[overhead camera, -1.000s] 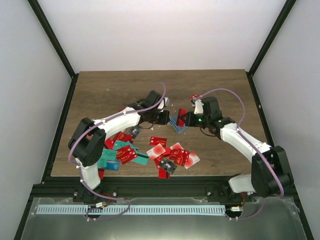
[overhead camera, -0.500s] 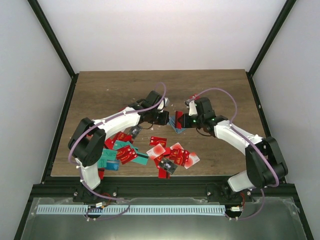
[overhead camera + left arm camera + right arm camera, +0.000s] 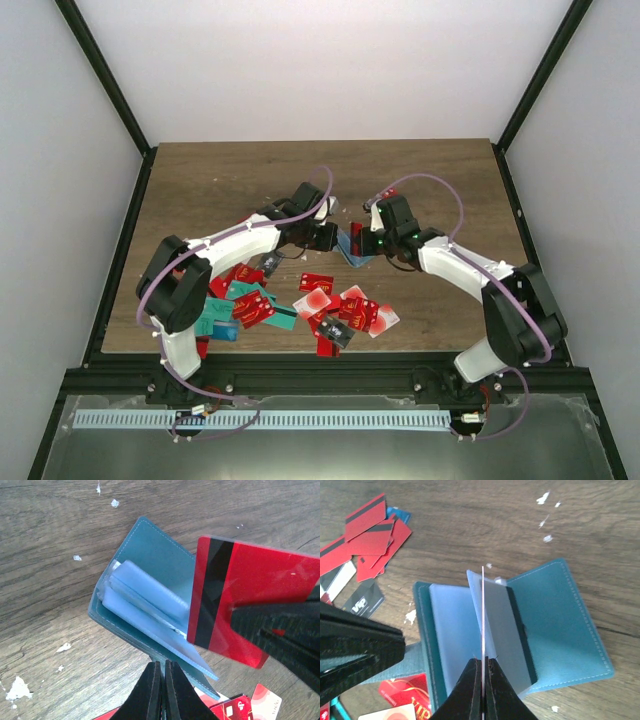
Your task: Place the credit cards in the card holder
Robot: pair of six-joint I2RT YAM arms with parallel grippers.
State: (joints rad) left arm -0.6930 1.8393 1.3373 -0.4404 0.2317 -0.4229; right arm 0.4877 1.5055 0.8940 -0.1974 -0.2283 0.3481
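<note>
The right pincer (image 3: 482, 672) pinches a red credit card (image 3: 240, 605), stiff and slick by the look, at one edge. The left pincer (image 3: 160, 672) seems clamped on the rim of the soft, floppy-looking card holder (image 3: 150, 550).

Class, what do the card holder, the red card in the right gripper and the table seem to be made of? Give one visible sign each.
The card holder: probably faux leather, matte teal, with a stitched edge. Its inner sleeves look like pale translucent plastic. The red card: smooth, stiff plastic with a dark stripe. The table: wood or wood-look laminate, with grain lines.
</note>
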